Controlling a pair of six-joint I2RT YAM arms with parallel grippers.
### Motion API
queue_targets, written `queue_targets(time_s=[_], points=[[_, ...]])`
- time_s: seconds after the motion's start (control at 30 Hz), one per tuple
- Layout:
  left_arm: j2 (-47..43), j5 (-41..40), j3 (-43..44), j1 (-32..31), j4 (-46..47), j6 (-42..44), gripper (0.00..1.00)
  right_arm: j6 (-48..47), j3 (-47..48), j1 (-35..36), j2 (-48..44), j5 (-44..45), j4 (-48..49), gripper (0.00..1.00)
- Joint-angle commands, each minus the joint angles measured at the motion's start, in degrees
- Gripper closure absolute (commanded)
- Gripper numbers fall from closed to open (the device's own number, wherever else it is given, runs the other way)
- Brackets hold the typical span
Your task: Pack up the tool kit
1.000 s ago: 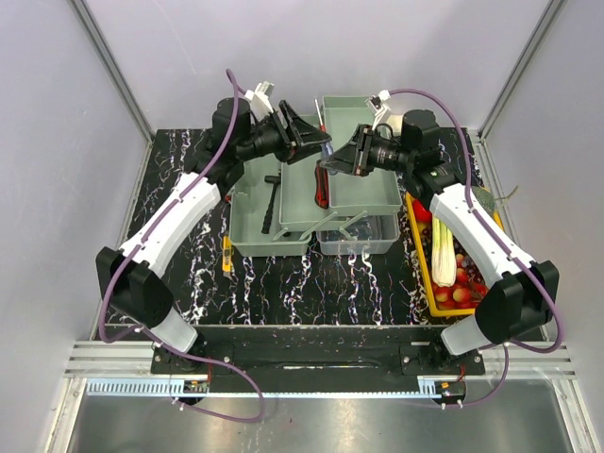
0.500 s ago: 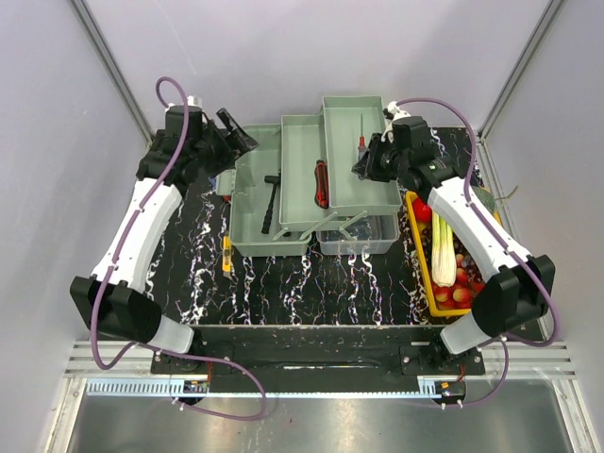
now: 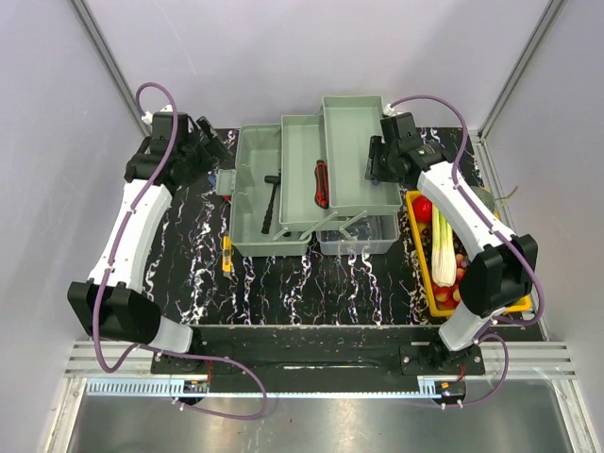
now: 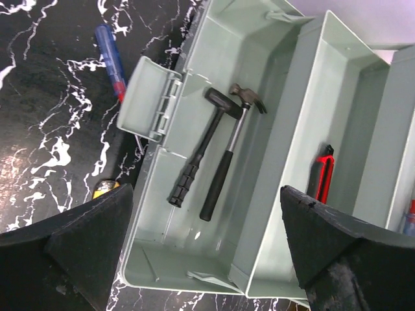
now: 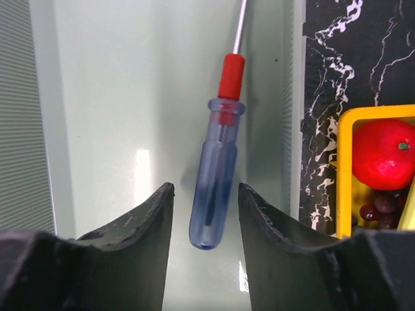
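The tool kit (image 3: 247, 247) stands open mid-table with its pale green trays folded out. Two hammers (image 4: 220, 149) lie in its bottom box, and a red knife (image 4: 324, 178) lies in the middle tray (image 3: 300, 142). My left gripper (image 3: 209, 148) hovers open and holding nothing at the kit's left side; its wrist view looks down on the box between the spread fingers (image 4: 84, 240). My right gripper (image 5: 205, 191) is open over the upper tray (image 5: 117, 97). A screwdriver (image 5: 217, 162) with a blue handle and red collar lies there between the fingers, with a gap on each side.
A yellow tray (image 3: 422, 264) of vegetables sits right of the kit, its corner and a red fruit (image 5: 384, 154) close to my right gripper. A blue screwdriver (image 4: 110, 58) and a yellow-handled tool (image 3: 226, 253) lie on the table left of the box. Walls enclose the table.
My left arm has swung from above the trays to the kit's left side and opened wide. My right gripper has moved over the upper tray and opened, releasing the screwdriver.
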Motion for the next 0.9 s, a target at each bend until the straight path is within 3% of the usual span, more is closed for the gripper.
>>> queue_targets(time_s=[0.0,0.23,0.43,0.7,0.77,0.87], points=[[-0.35,-2.68,-0.49,1.51,0.53,1.5,0.01,-1.1,3.7,0.3,-1.55,3.61,-1.35,0.47],[2.81,-3.82,-0.66,3.88,0.79,2.02,0.01,-0.48,4.94,0.39,-4.53,3.61,-1.61,0.44],[10.71,-1.19,-1.02,7.3,1.67,0.8,0.02,-0.4,5.02,0.39,-9.1,2.73,0.41,0.41],[20.47,1.89,-2.16,13.37,8.08,-6.67,0.17,-0.57,3.62,0.39,-12.53,4.66,0.94,0.37],[23.9,6.62,-1.46,14.34,10.01,-8.34,0.21,-0.66,2.92,0.39,-13.06,5.1,0.85,0.37],[29.16,6.64,1.87,15.04,10.03,-9.93,0.35,-0.22,2.13,0.3,-13.76,5.63,0.85,0.36]])
